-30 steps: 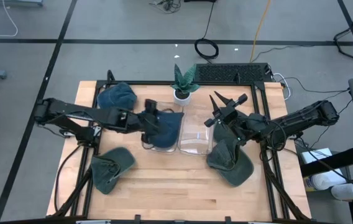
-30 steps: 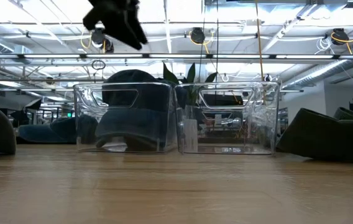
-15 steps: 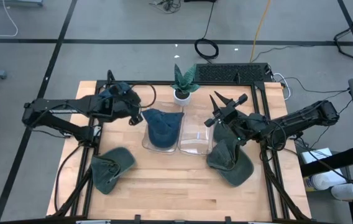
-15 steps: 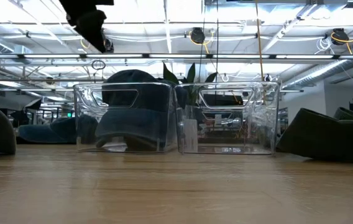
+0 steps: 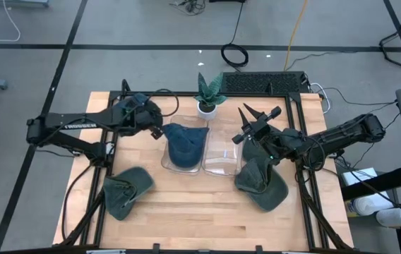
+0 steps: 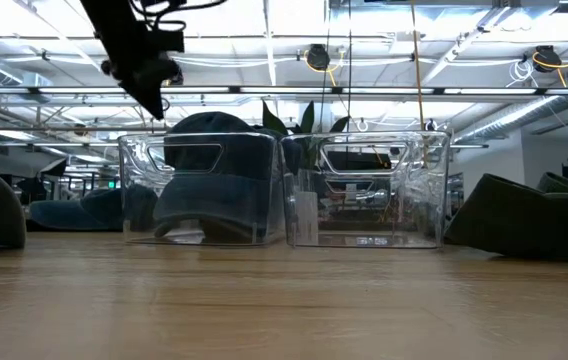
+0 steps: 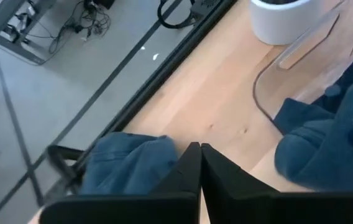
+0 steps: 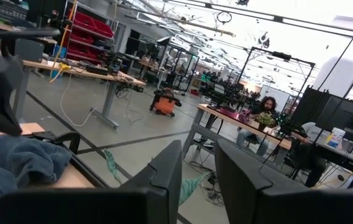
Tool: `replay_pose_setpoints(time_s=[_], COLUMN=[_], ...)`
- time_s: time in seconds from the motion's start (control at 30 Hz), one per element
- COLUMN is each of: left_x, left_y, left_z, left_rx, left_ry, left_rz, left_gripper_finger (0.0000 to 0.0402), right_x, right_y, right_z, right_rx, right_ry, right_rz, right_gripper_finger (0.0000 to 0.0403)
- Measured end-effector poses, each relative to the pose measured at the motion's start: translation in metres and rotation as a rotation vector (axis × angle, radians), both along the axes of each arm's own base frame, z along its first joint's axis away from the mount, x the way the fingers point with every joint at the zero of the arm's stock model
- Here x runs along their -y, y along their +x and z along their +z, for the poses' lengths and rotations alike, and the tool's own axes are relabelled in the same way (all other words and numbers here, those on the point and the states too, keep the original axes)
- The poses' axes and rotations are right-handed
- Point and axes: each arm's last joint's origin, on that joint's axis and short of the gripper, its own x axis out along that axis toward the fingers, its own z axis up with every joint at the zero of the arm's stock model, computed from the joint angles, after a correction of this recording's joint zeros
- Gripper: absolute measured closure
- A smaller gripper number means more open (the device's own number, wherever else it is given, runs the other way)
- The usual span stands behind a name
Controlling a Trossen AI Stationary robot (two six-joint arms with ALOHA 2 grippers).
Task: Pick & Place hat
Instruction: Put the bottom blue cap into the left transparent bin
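Note:
A blue hat (image 5: 185, 144) lies inside the left clear bin (image 5: 165, 164), also visible in the low view (image 6: 209, 175). A second blue hat (image 5: 131, 110) rests on the table's far left (image 7: 127, 168). My left gripper (image 5: 158, 130) hangs shut and empty between those two hats, above the table (image 7: 199, 152) (image 6: 154, 98). My right gripper (image 5: 260, 113) is raised beside the right clear bin (image 5: 222, 161), fingers open and empty (image 8: 198, 162). Two green hats lie on the table, one at near left (image 5: 126, 189) and one under the right arm (image 5: 260, 185).
A potted plant (image 5: 207, 95) stands just behind the two bins. A black frame rail (image 5: 186, 94) runs along the table's far edge. Bare wood lies along the near edge (image 5: 200, 219) between the green hats.
My left gripper has drawn back from above the left bin toward the table's left and far side, and has come to hang over the gap beside the far-left blue hat, its fingers shutting. The blue hat stays in the bin.

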Motion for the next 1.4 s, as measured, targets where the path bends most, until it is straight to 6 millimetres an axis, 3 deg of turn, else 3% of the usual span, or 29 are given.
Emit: replay_pose_setpoints(time_s=[0.2, 0.37, 0.7, 1.07, 1.4], left_x=[-0.009, -0.01, -0.01, 0.008, 0.008], left_y=[0.008, 0.022, 0.052, 0.074, 0.076], left_z=[-0.026, -0.035, -0.074, -0.091, -0.102], left_rx=[0.086, 0.134, 0.004, -0.044, -0.089], left_ry=[-0.053, -0.08, -0.128, -0.091, -0.118], left_rz=[-0.089, -0.207, -0.349, -0.568, -0.578], left_gripper_finger=[0.0399, 0.0399, 0.04, 0.0401, 0.0397], right_x=[0.0, 0.0, 0.0, 0.0, 0.001], right_y=[0.0, 0.0, 0.0, 0.0, 0.0], right_z=[0.0, 0.0, 0.0, -0.001, -0.001], right_rx=[0.0, 0.0, 0.0, -0.002, 0.005], right_ry=[0.0, 0.0, 0.0, 0.003, 0.007], right_rz=[0.0, 0.0, -0.002, -0.002, -0.002], right_gripper_finger=[0.0321, 0.0321, 0.032, 0.0321, 0.0321])
